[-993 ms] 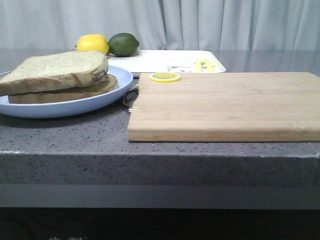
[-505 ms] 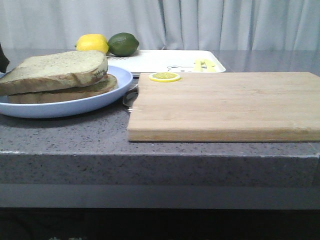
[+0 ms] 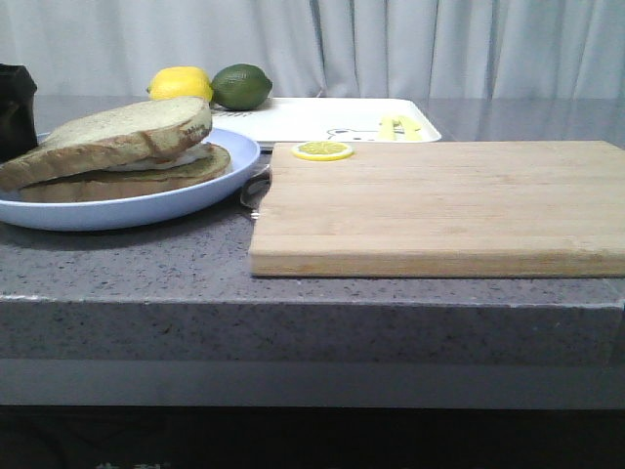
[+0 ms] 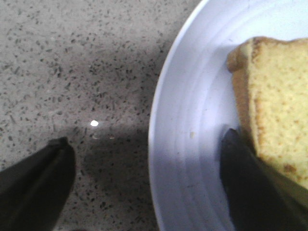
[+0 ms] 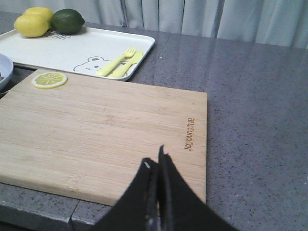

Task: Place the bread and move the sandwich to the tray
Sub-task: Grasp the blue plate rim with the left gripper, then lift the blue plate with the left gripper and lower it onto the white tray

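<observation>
The sandwich (image 3: 122,156) lies on the round pale blue plate (image 3: 146,207) at the left: a thick speckled bread slice (image 3: 117,135) on top, tilted with its right end raised, egg white (image 3: 186,156) showing beneath it. My left gripper (image 3: 15,109) is at the plate's left side. In the left wrist view it (image 4: 144,139) is open and straddles the plate rim (image 4: 166,120): one finger on the table, the other inside the plate against the bread's crust (image 4: 240,91). The white tray (image 3: 322,117) lies behind. My right gripper (image 5: 156,158) is shut and empty above the cutting board.
A light wooden cutting board (image 3: 439,200) with a lemon slice (image 3: 322,150) on its far left corner fills the middle and right. On the tray are a lemon (image 3: 181,84), a lime (image 3: 241,86) and yellow cutlery (image 3: 400,127). The table's front edge (image 3: 312,293) is near.
My left gripper has come into view at the far left. The top bread slice has tilted, left end down and right end up, baring the egg.
</observation>
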`<state>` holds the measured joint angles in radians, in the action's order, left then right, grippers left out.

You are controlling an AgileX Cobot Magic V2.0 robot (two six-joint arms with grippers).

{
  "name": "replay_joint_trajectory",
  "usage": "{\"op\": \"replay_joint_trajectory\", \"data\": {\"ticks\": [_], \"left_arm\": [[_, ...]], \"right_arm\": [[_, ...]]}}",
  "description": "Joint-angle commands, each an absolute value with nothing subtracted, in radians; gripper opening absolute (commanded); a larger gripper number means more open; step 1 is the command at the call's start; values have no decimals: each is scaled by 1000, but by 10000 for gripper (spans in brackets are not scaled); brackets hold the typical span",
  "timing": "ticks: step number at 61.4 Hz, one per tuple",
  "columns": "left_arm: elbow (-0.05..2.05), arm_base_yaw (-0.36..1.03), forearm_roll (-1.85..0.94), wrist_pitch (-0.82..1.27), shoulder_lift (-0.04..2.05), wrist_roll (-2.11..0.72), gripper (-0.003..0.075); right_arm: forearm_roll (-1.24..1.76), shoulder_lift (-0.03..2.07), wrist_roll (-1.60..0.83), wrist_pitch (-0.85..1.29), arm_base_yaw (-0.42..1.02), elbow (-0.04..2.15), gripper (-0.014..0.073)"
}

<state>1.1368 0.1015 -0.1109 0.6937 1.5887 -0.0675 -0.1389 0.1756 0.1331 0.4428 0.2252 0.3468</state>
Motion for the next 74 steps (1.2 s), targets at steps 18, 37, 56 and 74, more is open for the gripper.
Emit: {"op": "replay_joint_trajectory", "data": {"ticks": [18, 37, 56, 74], "left_arm": [[1166, 112, -142, 635, 1575, -71, 118], [1184, 105, -178, 672, 1571, -71, -18], [1363, 24, -457, 898, 1567, -194, -18], [1540, 9, -575, 961, 1578, -199, -19]], "right_arm": [[-149, 185, 135, 356, 221, 371, -61], [-149, 185, 135, 355, 221, 371, -61], [-149, 185, 135, 354, 221, 371, -61], [-149, 185, 135, 354, 221, 371, -61]]}}
